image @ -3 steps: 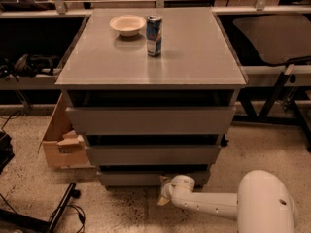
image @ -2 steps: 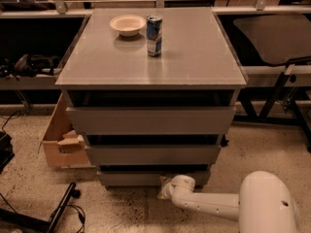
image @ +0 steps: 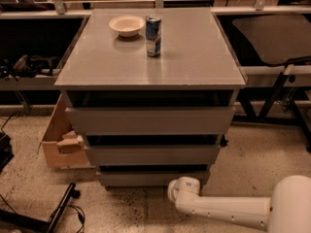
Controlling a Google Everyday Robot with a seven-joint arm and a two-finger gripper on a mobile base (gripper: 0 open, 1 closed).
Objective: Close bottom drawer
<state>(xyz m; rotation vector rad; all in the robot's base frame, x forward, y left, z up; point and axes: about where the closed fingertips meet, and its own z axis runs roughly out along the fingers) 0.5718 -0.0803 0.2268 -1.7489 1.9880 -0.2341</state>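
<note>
A grey cabinet has three handle-less drawers. The bottom drawer (image: 153, 177) is the narrowest, with a short flat grey front, low near the floor. A dark gap shows above its front. My white arm comes in from the lower right along the floor. Its end, the gripper (image: 179, 188), sits at the drawer front's right part, right by it; I cannot tell if it touches. The mid-sized drawer (image: 153, 154) and the widest top drawer (image: 150, 120) sit above it.
A white bowl (image: 127, 25) and a blue can (image: 153, 35) stand on the cabinet top (image: 194, 57). An open cardboard box (image: 60, 140) is on the floor to the left. A black stand leg (image: 60, 208) lies at lower left. Table frames stand behind and to the right.
The arm's end has shifted slightly right and up towards the bottom drawer's front. The drawers look unchanged.
</note>
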